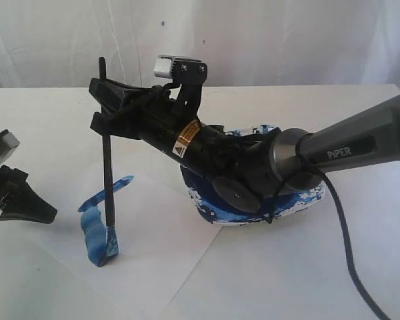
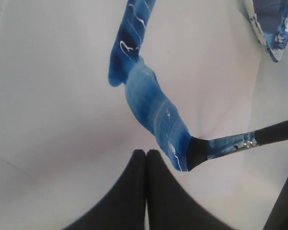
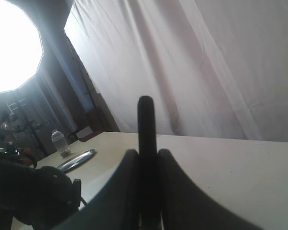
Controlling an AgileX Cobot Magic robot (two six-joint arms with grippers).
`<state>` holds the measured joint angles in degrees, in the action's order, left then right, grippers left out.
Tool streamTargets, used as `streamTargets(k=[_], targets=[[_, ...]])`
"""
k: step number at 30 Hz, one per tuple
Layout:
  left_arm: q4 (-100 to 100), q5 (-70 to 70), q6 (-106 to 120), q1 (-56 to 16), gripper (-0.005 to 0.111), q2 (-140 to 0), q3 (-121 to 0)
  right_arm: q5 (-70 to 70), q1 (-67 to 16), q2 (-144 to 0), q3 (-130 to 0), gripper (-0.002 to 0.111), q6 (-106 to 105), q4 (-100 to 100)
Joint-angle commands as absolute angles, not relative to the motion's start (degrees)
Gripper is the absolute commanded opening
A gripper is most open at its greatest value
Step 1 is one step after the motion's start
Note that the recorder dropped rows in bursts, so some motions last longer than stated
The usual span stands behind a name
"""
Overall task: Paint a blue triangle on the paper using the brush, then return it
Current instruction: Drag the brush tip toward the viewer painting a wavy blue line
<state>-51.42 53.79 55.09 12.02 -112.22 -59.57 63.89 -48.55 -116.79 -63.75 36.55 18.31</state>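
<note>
R fingers (image 1: 113, 90) clamped on upright brush (image 1: 107, 167), tip on paper (image 1: 153, 253); L fingers (image 2: 129, 191) closed, empty. Risk: excess down-pressure w/ paper unpinned, could smear wavy blue stroke (image 1: 93, 227).

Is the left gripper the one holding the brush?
No. The left gripper has its jaws shut on nothing, while the brush stands upright in the right gripper, its tip on the paper.
</note>
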Motion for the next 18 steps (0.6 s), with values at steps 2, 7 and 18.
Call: streamTargets(k=[2,7,18], targets=[[-53.3,54.8,56.2,11.9,0.000,-115.6,-59.3,63.4,-48.5,-115.4,-62.5,0.000,35.6,19.5],[-54.6,53.7,57.4,11.9,0.000,-116.7,-59.3,69.6,-48.5,-115.4,-62.5,0.000,33.5,17.1],[-54.5,53.3,57.4,11.9,0.000,-116.7,-59.3,70.0,-47.8,-115.1,-63.4,0.000,21.1,-9.7]])
